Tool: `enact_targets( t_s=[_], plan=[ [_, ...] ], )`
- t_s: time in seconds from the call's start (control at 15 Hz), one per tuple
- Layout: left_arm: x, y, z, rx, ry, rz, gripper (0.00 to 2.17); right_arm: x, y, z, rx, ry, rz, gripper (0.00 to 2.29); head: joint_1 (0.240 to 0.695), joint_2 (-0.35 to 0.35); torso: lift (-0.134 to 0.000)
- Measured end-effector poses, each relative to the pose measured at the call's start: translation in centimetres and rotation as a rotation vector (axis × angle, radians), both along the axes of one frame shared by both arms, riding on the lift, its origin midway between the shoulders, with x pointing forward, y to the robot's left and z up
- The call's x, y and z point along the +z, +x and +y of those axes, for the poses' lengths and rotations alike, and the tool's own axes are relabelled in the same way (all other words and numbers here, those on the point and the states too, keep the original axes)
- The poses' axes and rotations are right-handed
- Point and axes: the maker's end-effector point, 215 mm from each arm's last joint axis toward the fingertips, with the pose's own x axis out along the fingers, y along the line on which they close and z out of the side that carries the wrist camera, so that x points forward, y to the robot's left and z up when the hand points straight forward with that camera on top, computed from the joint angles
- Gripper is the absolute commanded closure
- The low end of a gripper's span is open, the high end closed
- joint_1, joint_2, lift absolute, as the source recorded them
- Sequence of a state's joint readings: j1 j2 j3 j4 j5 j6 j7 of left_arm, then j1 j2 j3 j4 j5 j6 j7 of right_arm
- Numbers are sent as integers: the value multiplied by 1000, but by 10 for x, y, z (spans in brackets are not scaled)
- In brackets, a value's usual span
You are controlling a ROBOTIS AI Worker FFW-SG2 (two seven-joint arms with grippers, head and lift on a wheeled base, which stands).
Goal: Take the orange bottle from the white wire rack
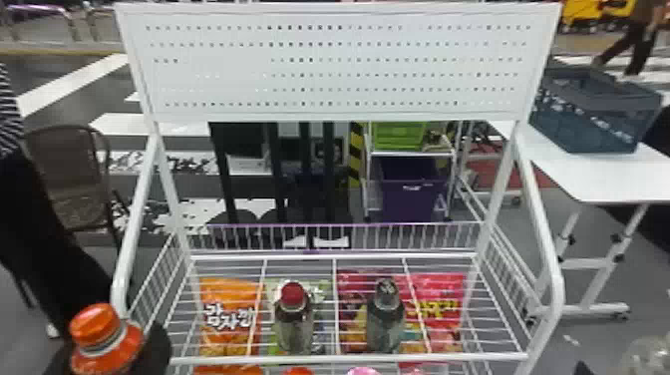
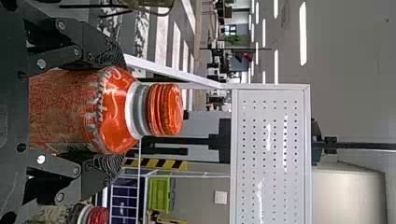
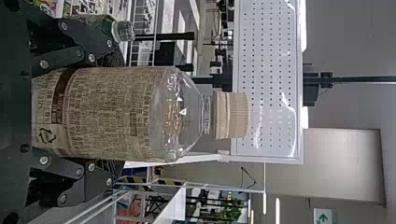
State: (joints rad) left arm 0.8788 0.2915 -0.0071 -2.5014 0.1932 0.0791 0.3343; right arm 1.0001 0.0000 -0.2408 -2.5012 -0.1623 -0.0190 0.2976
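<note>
The left gripper [image 2: 114, 111] pinches the orange bottle [image 1: 102, 344] by the rack's [image 1: 349, 358] near left corner, the right gripper [image 3: 116, 113] a clear bottle [image 3: 182, 112]. Next, likely pull back.

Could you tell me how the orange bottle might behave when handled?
The orange bottle is probably stiff, showing no dent in the left gripper. Its round body would likely roll if laid down; its glossy shoulder may be slippery.
</note>
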Motion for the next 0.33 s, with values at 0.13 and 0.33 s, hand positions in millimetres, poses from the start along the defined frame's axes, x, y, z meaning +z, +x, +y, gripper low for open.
enact_targets(
  t_s=[0.13,0.33],
  plan=[
    [-1,0,0,1,1,3,2091,0,0,0,0,0,-1,1035,499,0,0],
    [-1,1,1,4,1,1,2091,0,0,0,0,0,0,1035,499,0,0]
  ],
)
